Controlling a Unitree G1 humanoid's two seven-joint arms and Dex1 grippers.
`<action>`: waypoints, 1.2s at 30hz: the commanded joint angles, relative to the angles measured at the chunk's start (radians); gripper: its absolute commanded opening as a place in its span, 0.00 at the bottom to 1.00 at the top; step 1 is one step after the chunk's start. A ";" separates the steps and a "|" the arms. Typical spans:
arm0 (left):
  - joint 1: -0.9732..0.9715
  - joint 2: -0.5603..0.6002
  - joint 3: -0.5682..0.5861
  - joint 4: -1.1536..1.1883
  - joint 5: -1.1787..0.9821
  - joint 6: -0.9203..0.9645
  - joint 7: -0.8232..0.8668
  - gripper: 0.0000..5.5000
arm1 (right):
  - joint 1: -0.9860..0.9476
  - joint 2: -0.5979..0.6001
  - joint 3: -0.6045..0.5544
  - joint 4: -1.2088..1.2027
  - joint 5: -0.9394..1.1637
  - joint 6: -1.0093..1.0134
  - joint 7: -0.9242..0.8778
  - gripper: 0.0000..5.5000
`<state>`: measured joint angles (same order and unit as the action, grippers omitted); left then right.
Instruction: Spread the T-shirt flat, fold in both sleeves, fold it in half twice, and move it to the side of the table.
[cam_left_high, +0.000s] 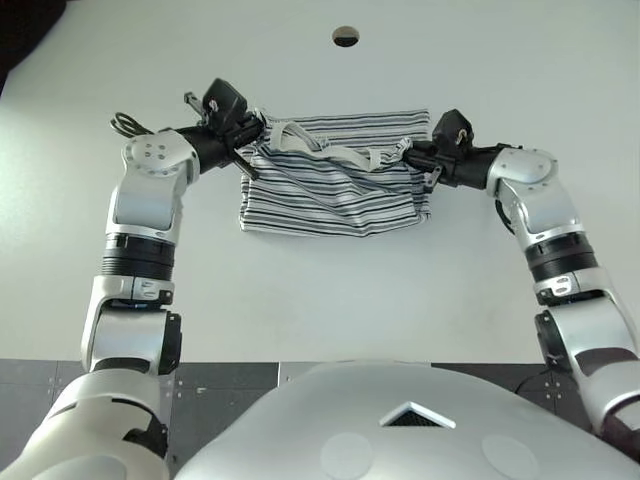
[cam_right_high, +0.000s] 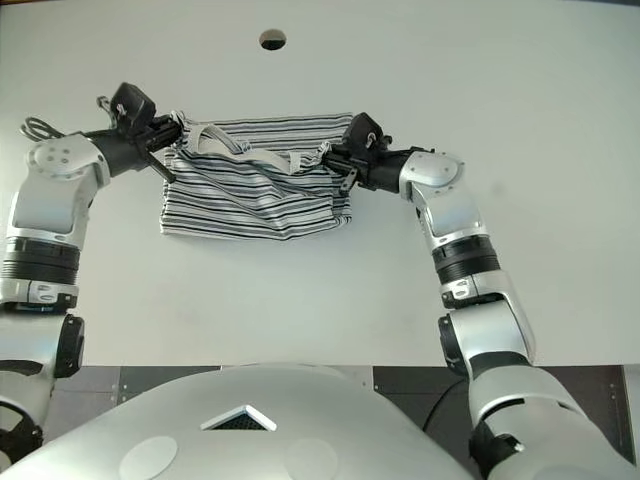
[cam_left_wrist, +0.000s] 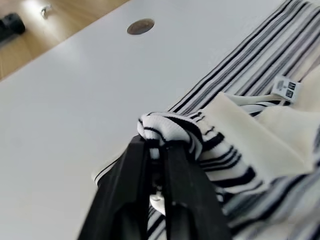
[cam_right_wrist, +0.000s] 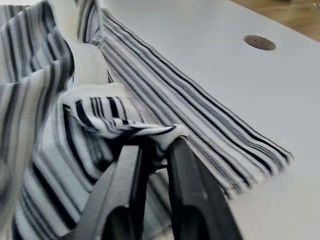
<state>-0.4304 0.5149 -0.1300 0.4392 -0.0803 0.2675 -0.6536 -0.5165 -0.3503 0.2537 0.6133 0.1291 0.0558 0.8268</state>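
The left hand (cam_left_high: 252, 134) clamped the T-shirt (cam_left_high: 335, 195) at its left end, the right hand (cam_left_high: 416, 153) at its right end; its long axis ran straight between them.

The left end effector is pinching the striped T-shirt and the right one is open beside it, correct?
Not quite. The right end effector is shut too: the right wrist view shows it pinching a fold of the striped T-shirt. The left end effector is pinching it, as you said.
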 joint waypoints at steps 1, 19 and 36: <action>-0.074 -0.047 0.021 0.131 0.019 -0.015 0.046 0.17 | -0.101 0.047 -0.059 0.155 -0.003 -0.042 -0.031 0.23; 0.052 -0.088 0.135 -0.129 0.009 -0.299 0.232 0.15 | -0.196 0.096 -0.086 0.427 -0.201 -0.288 -0.236 0.05; 0.484 0.212 -0.157 -0.642 0.129 -0.021 -0.159 0.02 | 0.019 -0.063 0.093 0.223 -0.425 -0.308 -0.147 0.02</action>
<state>0.0449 0.6846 -0.2857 -0.1960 0.0078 0.2287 -0.8023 -0.5953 -0.3663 0.3136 0.8945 -0.2591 -0.2991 0.6239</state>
